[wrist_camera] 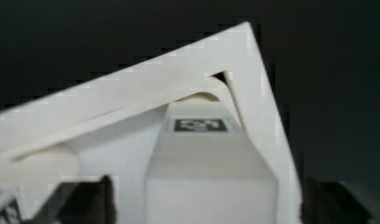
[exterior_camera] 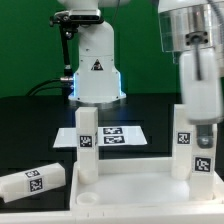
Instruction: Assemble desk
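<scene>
The desk top [exterior_camera: 130, 192] lies flat at the front of the exterior view. One leg [exterior_camera: 88, 140] stands upright on its left far corner and another leg [exterior_camera: 183, 135] stands at its right side. My gripper [exterior_camera: 203, 128] comes down from the upper right and is open around a third leg [exterior_camera: 203, 158], standing upright just beside that right leg. In the wrist view the third leg [wrist_camera: 205, 165] with its tag stands loose between my dark fingers [wrist_camera: 89, 198], over a corner of the desk top [wrist_camera: 98, 120]. A fourth leg [exterior_camera: 35, 180] lies on its side at the exterior view's left.
The marker board [exterior_camera: 112, 135] lies on the black table behind the desk top. The robot base [exterior_camera: 95, 65] stands at the back centre, with a cable running off to the exterior view's left.
</scene>
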Controlling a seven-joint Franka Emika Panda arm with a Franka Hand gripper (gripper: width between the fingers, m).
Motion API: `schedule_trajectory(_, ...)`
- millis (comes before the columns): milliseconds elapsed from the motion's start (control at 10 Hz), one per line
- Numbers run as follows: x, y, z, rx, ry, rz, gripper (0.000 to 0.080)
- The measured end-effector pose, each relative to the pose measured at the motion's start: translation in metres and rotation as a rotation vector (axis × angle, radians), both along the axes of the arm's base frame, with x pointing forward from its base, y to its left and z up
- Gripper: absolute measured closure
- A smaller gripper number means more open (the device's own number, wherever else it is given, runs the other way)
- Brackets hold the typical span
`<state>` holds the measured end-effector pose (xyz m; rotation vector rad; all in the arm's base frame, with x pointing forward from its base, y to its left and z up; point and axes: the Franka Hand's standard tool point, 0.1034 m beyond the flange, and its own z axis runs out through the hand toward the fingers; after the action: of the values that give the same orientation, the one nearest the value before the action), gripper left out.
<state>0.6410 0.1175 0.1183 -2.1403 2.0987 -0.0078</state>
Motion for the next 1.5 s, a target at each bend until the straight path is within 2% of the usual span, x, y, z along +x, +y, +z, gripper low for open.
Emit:
schedule_trajectory(100,-0.001,0.006,-0.001,-0.01,-0.011,0.153,0.0199)
schedule_trajectory(200,-0.003,0.009,-0.002,-0.014,-0.011,0.215,0.016)
schedule_trajectory(400,-0.002,0.005,-0.002,-0.03,-0.025,0.336,0.0153)
schedule_trajectory(500,-0.003,0.003,-0.002,-0.056,-0.035,0.481,0.0153)
schedule_trajectory(600,-0.002,-0.002,-0.002,-0.1,-0.048,0.709,0.015)
schedule_trajectory(800,-0.001,-0.004,-0.002,-0.139,-0.072,1.0,0.015)
schedule_trajectory(900,0.001,-0.001,-0.002,-0.158,-0.097,1.066,0.015)
schedule_trajectory(1000,0.0,-0.001,-0.003,-0.154,-0.095,1.037,0.015)
schedule_trajectory(1200,0.001,-0.001,-0.003,-0.153,-0.093,1.015,0.0412)
schedule_trajectory(1300,0.0,-0.002,-0.003,-0.146,-0.086,0.948,0.0412)
schedule_trajectory(1400,0.0,-0.006,-0.003,-0.137,-0.076,0.86,0.0507)
schedule_trajectory(1500,0.0,-0.012,-0.003,-0.12,-0.053,0.702,0.0508)
